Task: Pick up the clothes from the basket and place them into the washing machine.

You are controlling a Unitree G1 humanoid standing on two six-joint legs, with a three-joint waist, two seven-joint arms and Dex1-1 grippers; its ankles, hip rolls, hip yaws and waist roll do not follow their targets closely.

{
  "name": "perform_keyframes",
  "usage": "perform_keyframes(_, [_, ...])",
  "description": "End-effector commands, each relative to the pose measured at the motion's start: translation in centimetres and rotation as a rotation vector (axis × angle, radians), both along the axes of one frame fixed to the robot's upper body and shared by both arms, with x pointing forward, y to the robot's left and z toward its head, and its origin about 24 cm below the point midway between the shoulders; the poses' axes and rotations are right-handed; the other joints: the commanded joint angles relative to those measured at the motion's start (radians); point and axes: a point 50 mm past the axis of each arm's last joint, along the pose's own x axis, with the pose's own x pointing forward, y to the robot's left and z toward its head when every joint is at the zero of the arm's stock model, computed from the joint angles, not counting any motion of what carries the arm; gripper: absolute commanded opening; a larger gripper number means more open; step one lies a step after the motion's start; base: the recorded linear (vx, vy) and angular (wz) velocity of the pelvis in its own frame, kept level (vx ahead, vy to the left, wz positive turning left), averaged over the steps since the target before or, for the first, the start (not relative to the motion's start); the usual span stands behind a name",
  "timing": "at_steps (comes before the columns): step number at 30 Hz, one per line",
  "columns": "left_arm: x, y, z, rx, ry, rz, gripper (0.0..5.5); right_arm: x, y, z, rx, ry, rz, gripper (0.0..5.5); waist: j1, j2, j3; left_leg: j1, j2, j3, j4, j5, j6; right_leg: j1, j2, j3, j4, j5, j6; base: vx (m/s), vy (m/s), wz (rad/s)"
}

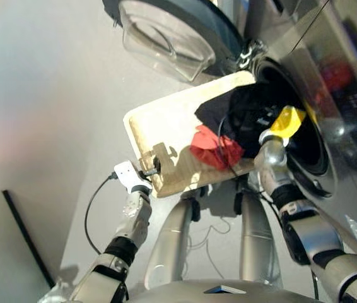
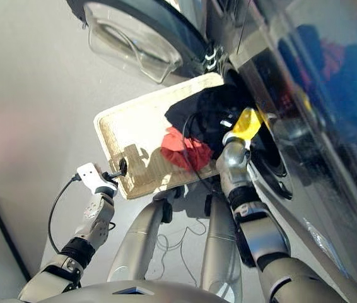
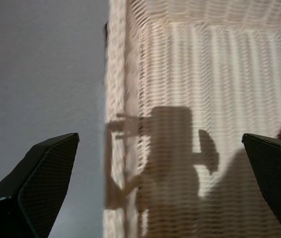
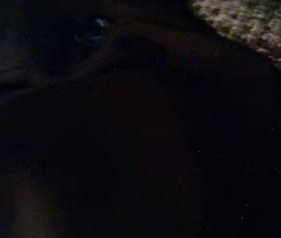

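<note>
While our right gripper is buried in dark cloth at the drum mouth, we cannot tell whether it is gripping anything: its wrist view shows only black fabric pressed close, with a speck of pale weave at one corner. The basket sits tilted in front of the washer, its far corner up against the drum opening, just below the open door with its bulging glass. The black garment lies heaped at that far end, spilling toward the mouth, and the red garment lies just beside it on the near side, touching it. We cannot make out a navy piece apart from the black heap.

Our left gripper stands spread wide at the basket's near edge, one finger outside the rim and the other finger over the weave, holding nothing.

The step in hand looks like pulling the black garment out of the drum into the basket. To do it well, we should make sure the right gripper has a full bunch of cloth, not a thin edge, then pull it well clear of the door seal before letting go, so no fabric hangs over the lip. We should watch that the red garment is not dragged half out and dropped to the floor. The left gripper could close on the rim to steady the basket so it does not slide.
</note>
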Motion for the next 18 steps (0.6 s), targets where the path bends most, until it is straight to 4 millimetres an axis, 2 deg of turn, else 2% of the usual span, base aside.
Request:
perform_keyframes(1, [0.2,2.2,1.3,0.073,-0.076,0.009,5.5,-0.6,-2.6,8.4,0.072,-0.375,-0.134,0.0,-0.004,0.027,-0.013,-0.102,-0.004,-0.003,0.142,-0.091,0.015,-0.031,0.03,0.028,0.0,0.0,0.06,0.0,0.0,0.0])
perform_keyframes(2, [0.2,2.3,1.4,0.08,-0.08,0.006,5.5,-1.2,-3.9,10.6,0.086,-0.458,-0.185,0.0,-0.001,0.031,-0.015,-0.116,-0.004,0.0,0.157,-0.096,0.016,-0.049,0.032,0.031,0.015,-0.002,0.06,0.0,0.0,0.0])
perform_keyframes(3, [0.3,2.2,1.4,0.079,-0.083,0.003,5.5,-1.2,-4.0,10.8,0.085,-0.461,-0.188,0.0,0.003,0.031,-0.016,-0.122,-0.003,0.002,0.162,-0.098,0.016,-0.055,0.032,0.033,0.019,-0.004,0.06,0.0,0.0,0.0])
perform_keyframes(5, [0.3,2.4,1.5,0.106,-0.087,-0.008,5.5,-3.3,-7.0,15.5,-0.014,-0.601,-0.301,0.0,0.004,0.033,-0.016,-0.137,0.0,0.007,0.181,-0.11,0.02,-0.083,0.036,0.045,0.041,-0.01,0.065,0.0,0.0,0.0])
perform_keyframes(7, [0.2,2.6,1.2,0.117,-0.073,-0.001,5.5,-5.3,-8.6,18.1,-0.074,-0.693,-0.412,0.0,0.004,0.028,-0.017,-0.142,0.004,0.012,0.19,-0.117,0.022,-0.095,0.037,0.051,0.051,-0.012,0.068,0.028,-0.001,-0.053])
perform_keyframes(8, [0.2,2.7,0.8,0.119,-0.052,0.015,5.5,-6.7,-10.5,18.2,-0.059,-0.707,-0.55,0.0,-0.007,0.024,-0.02,-0.136,0.005,0.012,0.185,-0.12,0.022,-0.094,0.039,0.054,0.056,-0.017,0.07,0.0,0.0,0.0])
perform_keyframes(9, [0.2,2.7,0.8,0.12,-0.053,0.012,5.5,-6.7,-10.5,18.2,-0.06,-0.708,-0.558,0.0,-0.005,0.022,-0.02,-0.135,0.004,0.013,0.184,-0.12,0.023,-0.094,0.038,0.055,0.057,-0.018,0.07,0.059,0.004,-0.119])
perform_keyframes(10, [0.2,2.6,0.7,0.118,-0.046,0.017,5.5,-7.3,-11.7,17.6,0.017,-0.711,-0.636,0.0,-0.014,0.022,-0.023,-0.133,0.002,0.012,0.182,-0.123,0.023,-0.091,0.038,0.054,0.058,-0.022,0.07,0.0,0.0,0.0])
perform_keyframes(12, [0.4,2.6,0.8,0.118,-0.051,0.024,5.5,-7.1,-12.4,16.2,-0.01,-0.624,-0.658,0.0,-0.026,0.015,-0.029,-0.123,-0.003,0.011,0.17,-0.126,0.026,-0.085,0.041,0.055,0.052,-0.022,0.07,0.056,0.026,-0.056])
perform_keyframes(13, [0.6,2.5,1.1,0.111,-0.064,0.025,5.5,-6.5,-12.3,14.7,-0.039,-0.551,-0.64,0.0,-0.034,0.012,-0.031,-0.12,-0.004,0.014,0.162,-0.127,0.028,-0.082,0.043,0.056,0.041,-0.018,0.069,0.0,0.0,0.0])
perform_keyframes(14, [0.5,2.5,1.0,0.111,-0.062,0.026,5.5,-6.5,-12.3,14.7,-0.038,-0.549,-0.638,0.0,-0.034,0.011,-0.033,-0.118,-0.004,0.015,0.16,-0.126,0.028,-0.081,0.043,0.056,0.039,-0.016,0.069,0.0,0.0,0.0])
perform_keyframes(15, [0.7,2.4,1.2,0.103,-0.07,0.028,5.5,-6.0,-12.1,13.8,-0.054,-0.506,-0.612,0.0,-0.037,0.008,-0.034,-0.116,-0.003,0.017,0.154,-0.126,0.028,-0.079,0.043,0.055,0.032,-0.012,0.07,0.0,0.0,0.0])
perform_keyframes(16, [0.8,2.3,1.2,0.103,-0.072,0.025,5.5,-5.5,-11.8,13.0,-0.057,-0.47,-0.585,2.48,-0.04,0.005,-0.036,-0.115,-0.001,0.017,0.15,-0.125,0.027,-0.076,0.043,0.055,0.025,-0.01,0.069,0.0,0.0,0.0])
perform_keyframes(17, [0.9,2.1,1.3,0.101,-0.076,0.022,5.5,-5.0,-11.6,12.2,-0.058,-0.435,-0.555,5.5,-0.041,0.003,-0.037,-0.114,-0.001,0.018,0.147,-0.125,0.026,-0.075,0.044,0.054,0.022,-0.009,0.068,0.0,0.0,0.0])
perform_keyframes(18, [1.0,2.0,1.5,0.098,-0.082,0.019,5.5,-4.1,-10.9,11.1,-0.077,-0.382,-0.48,5.5,-0.043,0.0,-0.039,-0.115,-0.001,0.021,0.146,-0.123,0.024,-0.075,0.045,0.052,0.02,-0.005,0.067,0.0,0.0,0.0])
